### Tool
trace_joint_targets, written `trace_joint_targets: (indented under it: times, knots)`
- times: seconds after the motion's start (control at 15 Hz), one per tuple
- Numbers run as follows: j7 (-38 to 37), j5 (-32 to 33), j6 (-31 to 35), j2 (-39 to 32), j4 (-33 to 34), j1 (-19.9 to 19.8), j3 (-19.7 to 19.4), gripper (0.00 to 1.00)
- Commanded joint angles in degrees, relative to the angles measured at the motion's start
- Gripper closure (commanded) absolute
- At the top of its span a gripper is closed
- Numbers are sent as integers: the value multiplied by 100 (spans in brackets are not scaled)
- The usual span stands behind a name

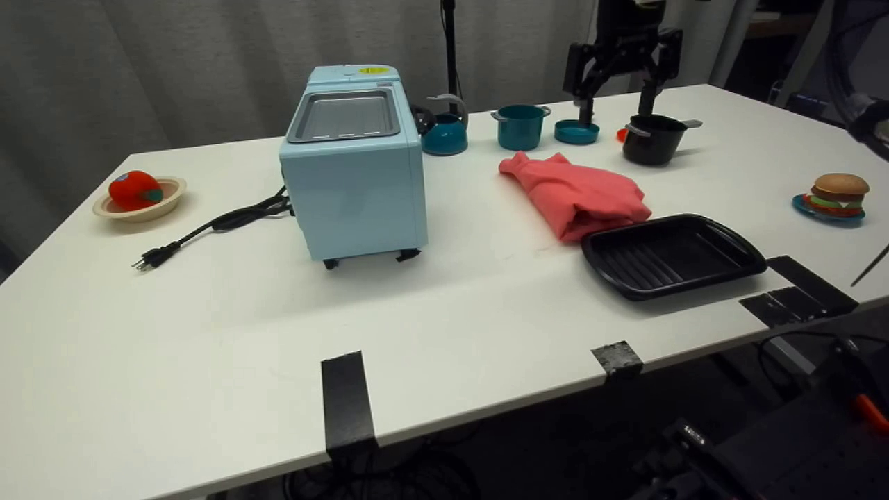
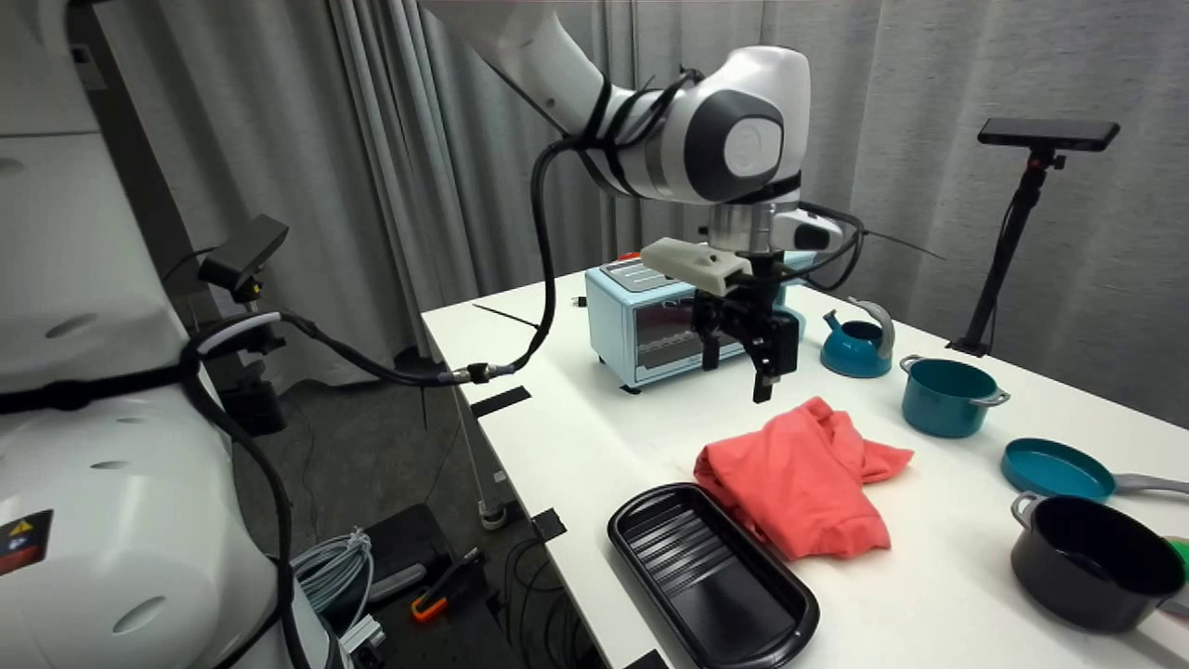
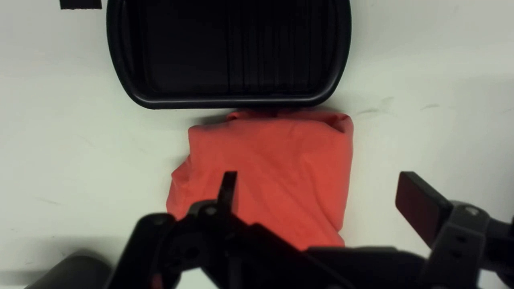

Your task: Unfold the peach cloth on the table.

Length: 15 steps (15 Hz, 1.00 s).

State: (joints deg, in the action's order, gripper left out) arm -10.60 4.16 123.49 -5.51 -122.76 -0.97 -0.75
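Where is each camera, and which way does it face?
An exterior view: by the taped edge of the table, facing the curtain; the gripper shows.
An exterior view: beside the robot, looking over the black tray toward the blue oven; arm and gripper show.
Wrist view: on the arm, looking down at the peach cloth; two fingers show.
Both exterior views share the peach cloth and gripper.

Black ribbed tray (image 2: 713,581) by taped edge of the table (image 1: 479,333). Boxy pale-blue toaster oven (image 1: 364,191) between the long edges. Opposite edge: teal grey-handled kettle (image 2: 853,358), teal two-handled pot (image 2: 940,407), round teal pan (image 2: 1054,469); black pot (image 2: 1073,590) just inboard, red bit (image 1: 621,135) behind it too small to tell. Cream bowl (image 1: 142,214) holding red tomato (image 1: 134,191) near one end edge, burger (image 1: 839,191) on teal plate (image 1: 832,218) toward the other.
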Motion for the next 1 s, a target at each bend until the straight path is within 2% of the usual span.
trace_joint_targets:
  times: [0.0,0.13,0.2,0.67,0.93]
  knots:
    - [84,63,-57,-811,606,-72,-160,0]
    - [-2,190,-16,-1065,753,-88,-306,0]
    - [4,64,-8,-788,450,-11,-241,0]
    - [3,112,-7,-1047,676,-49,-334,0]
    - [-277,-6,66,-1388,1108,-136,-435,0]
